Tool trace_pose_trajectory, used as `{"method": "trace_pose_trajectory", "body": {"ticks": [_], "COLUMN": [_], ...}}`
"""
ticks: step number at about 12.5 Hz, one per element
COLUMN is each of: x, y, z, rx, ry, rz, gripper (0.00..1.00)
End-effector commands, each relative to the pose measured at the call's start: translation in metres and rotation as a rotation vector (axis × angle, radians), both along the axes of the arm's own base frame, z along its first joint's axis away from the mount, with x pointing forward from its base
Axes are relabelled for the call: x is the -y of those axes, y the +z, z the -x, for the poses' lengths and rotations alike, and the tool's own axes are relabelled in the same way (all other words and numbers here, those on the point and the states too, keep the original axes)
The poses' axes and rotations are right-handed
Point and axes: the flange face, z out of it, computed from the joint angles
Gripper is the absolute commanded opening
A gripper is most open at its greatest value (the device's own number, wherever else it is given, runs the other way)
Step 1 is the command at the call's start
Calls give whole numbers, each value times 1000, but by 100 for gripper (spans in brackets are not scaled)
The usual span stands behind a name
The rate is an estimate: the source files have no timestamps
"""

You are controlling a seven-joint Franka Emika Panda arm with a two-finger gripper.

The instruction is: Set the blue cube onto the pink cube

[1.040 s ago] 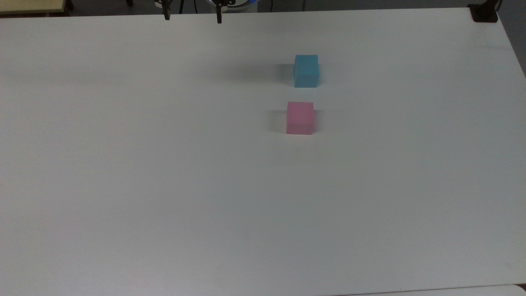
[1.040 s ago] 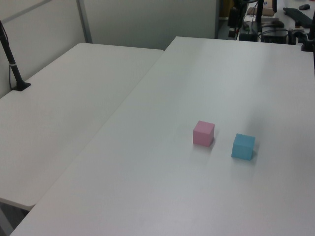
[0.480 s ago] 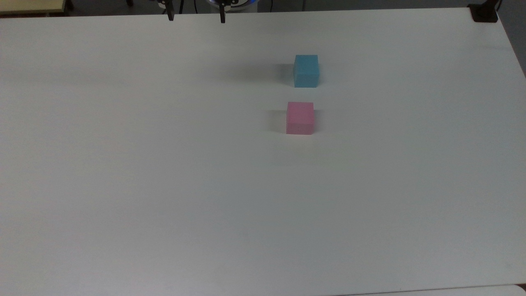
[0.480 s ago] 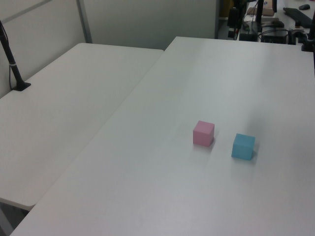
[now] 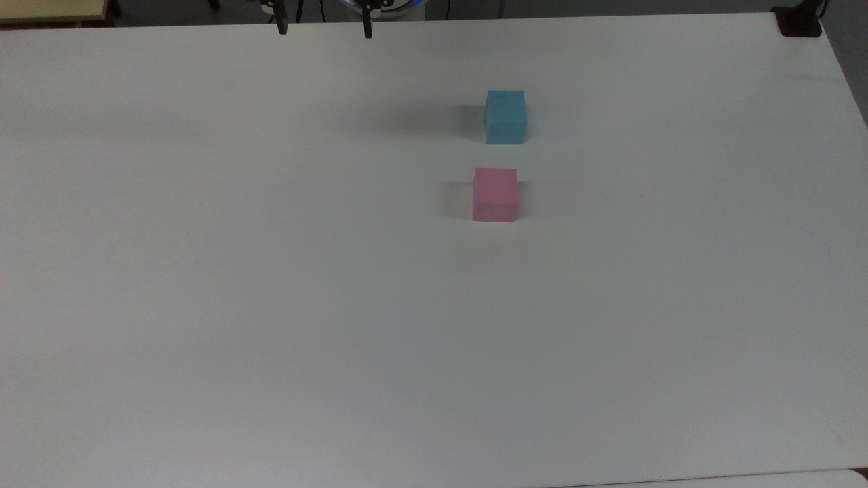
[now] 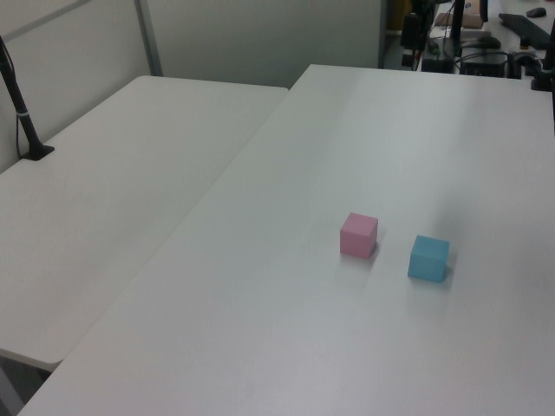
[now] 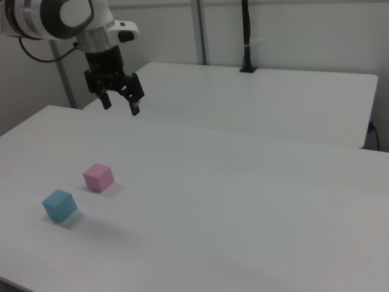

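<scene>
- Nearest to us in the right view, at the lower left of the frame, we see the blue cube sitting flat on the white table.
- Just beyond it, up and to the right in the right view, sits the pink cube; the two are near each other but apart, with bare table between them.
- In the top view the blue cube lies right of centre in the upper part of the frame, and the pink cube sits directly below it.
- In the left view the pink cube is right of centre and the blue cube is just to its right and slightly lower.
- Farther back in the right view, at the upper left, we see the gripper hanging in the air above the table, its two fingers spread apart with nothing between them.
- The blue cube lies well apart from the gripper, below it and to the left in the right view.
- In the top view the gripper shows at the top edge, left of centre; the blue cube lies lower and to the right of it.
- Farthest back in the right view, we see a second table and a black pole standing on it.
</scene>
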Motion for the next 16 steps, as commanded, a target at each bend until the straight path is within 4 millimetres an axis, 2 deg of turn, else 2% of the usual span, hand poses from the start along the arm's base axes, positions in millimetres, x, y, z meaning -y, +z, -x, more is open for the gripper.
{"method": "trace_pose_trajectory", "body": {"ticks": [1,4,6,8,9,10,11,13,15,16], "x": [-16,-70,-88,-112,-136,-145,-149,-170,-176,-186], "y": [-8,-47,-62,-84,-106,-120,-143,-170,-192,-203], "z": [7,5,8,18,29,35,45,56,59,63], "rx": [-41,-120,-159,-207,-243,-263,-299,-298,-270,-255], "ry": [40,138,170,225,267,282,283,262,225,218], "rz": [-19,-10,-3,14,27,31,35,44,41,42], "gripper": [100,100,100,100,100,100,100,98,98,98]}}
